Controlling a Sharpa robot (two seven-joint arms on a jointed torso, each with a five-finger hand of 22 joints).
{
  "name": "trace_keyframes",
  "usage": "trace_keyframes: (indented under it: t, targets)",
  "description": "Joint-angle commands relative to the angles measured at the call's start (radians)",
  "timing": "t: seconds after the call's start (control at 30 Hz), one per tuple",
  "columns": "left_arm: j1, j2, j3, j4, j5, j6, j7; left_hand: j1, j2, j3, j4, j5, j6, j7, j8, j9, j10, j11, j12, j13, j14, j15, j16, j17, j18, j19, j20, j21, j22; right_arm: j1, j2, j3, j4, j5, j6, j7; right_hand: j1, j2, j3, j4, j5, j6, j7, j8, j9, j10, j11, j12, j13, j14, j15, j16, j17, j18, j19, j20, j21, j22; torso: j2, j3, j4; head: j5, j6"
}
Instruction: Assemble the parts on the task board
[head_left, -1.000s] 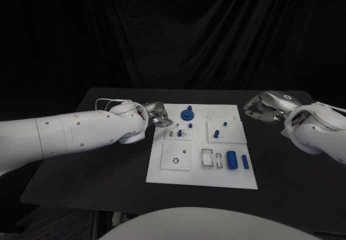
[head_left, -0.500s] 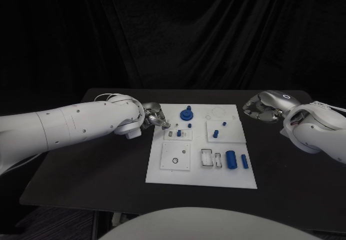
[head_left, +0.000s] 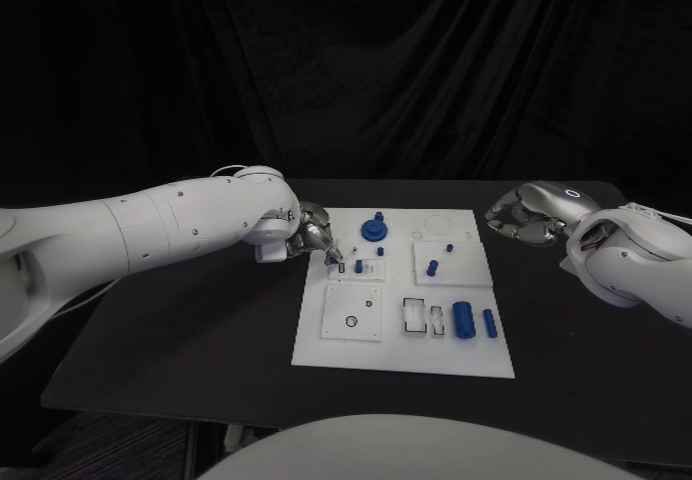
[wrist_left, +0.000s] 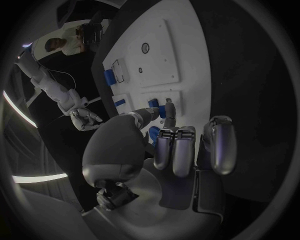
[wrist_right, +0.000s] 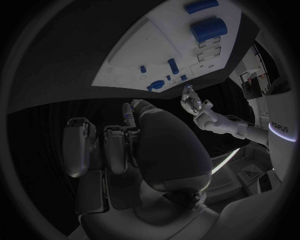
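Step in hand: You are working at the board's (head_left: 404, 345) left edge with the left robot hand (head_left: 315, 238). Its fingertips (wrist_left: 169, 107) hold a small blue peg (wrist_left: 162, 111) near the small white block there.
Left robot hand: The thumb and one finger are closed on the peg. The other fingers are curled in, clear of the board.
Right robot hand (head_left: 522, 217): Clenched on nothing, hovering over the tabletop (head_left: 216, 330) just beside the board's far right corner.
Parts: The round blue part (head_left: 375, 230) stands at the board's far middle. A short pin (head_left: 431, 267) stands in the right block. The large cylinder (head_left: 463, 318) and slim cylinder (head_left: 489, 322) lie at the near right.
Board: It lies flat in the middle of the tabletop.
Next move: Probably, keep the peg upright and move it over its hole without knocking the neighbouring pieces.
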Motion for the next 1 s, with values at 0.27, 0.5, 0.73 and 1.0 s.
trace_keyframes:
  t: [0.27, 0.5, 0.73, 1.0]
  targets:
    - [0.009, 0.066, 0.001, -0.061, 0.060, 0.195, -0.212, 0.017, 0.007, 0.052, -0.096, 0.018, -0.044, 0.014, -0.021, 0.004, 0.104, 0.015, 0.003, 0.261, 0.104, 0.018, 0.003, 0.263, 0.019, -0.020, 0.007, -0.021, 0.189, -0.002, 0.004, 0.001, -0.001, -0.002, 0.004, -0.017, 0.001, -0.008, 0.006, -0.003, 0.005, 0.007, 0.002, -0.003, -0.002, 0.022, 0.007, -0.005, 0.191, 0.076, 0.005, -0.006, 0.207, 0.015, -0.001, 0.008, -0.004, 0.201, 0.001, -0.0002, -0.0006, 0.003, 0.000]
    - [0.011, 0.094, 0.001, -0.089, 0.062, 0.221, -0.259, 0.014, 0.009, 0.061, -0.114, 0.020, -0.046, 0.017, -0.018, 0.010, 0.104, 0.018, 0.003, 0.261, 0.104, 0.020, 0.003, 0.263, 0.019, -0.020, 0.009, -0.021, 0.188, -0.002, 0.005, 0.001, -0.001, -0.002, 0.003, -0.017, 0.001, -0.008, 0.006, -0.003, 0.005, 0.007, 0.002, -0.003, -0.002, 0.022, 0.007, -0.005, 0.191, 0.076, 0.005, -0.006, 0.207, 0.015, -0.001, 0.008, -0.004, 0.201, 0.002, -0.0012, -0.0001, 0.004, 0.000]
    - [0.013, 0.124, 0.001, -0.116, 0.063, 0.230, -0.278, 0.004, 0.011, 0.061, -0.117, 0.014, -0.046, 0.018, -0.017, 0.013, 0.104, 0.019, 0.003, 0.261, 0.104, 0.022, 0.003, 0.263, 0.019, -0.021, 0.011, -0.022, 0.188, -0.002, 0.010, 0.001, -0.002, -0.002, 0.004, -0.017, 0.002, -0.008, 0.007, -0.003, 0.005, 0.006, 0.002, -0.003, -0.002, 0.023, 0.007, -0.005, 0.192, 0.076, 0.005, -0.005, 0.208, 0.016, -0.001, 0.008, -0.004, 0.201, 0.003, -0.0027, -0.0032, 0.009, 0.000]
    - [0.014, 0.147, 0.001, -0.129, 0.063, 0.221, -0.274, -0.017, 0.026, 0.048, -0.123, -0.019, -0.049, 0.016, -0.017, 0.019, 0.104, 0.020, 0.003, 0.261, 0.104, 0.023, 0.003, 0.263, 0.019, -0.020, 0.014, -0.019, 0.189, -0.002, 0.014, 0.001, -0.003, -0.002, 0.005, -0.019, 0.002, -0.008, 0.007, -0.003, 0.005, 0.006, 0.002, -0.003, -0.002, 0.023, 0.007, -0.005, 0.192, 0.076, 0.005, -0.005, 0.208, 0.016, -0.001, 0.008, -0.004, 0.201, 0.003, -0.0008, -0.0011, 0.005, 0.000]
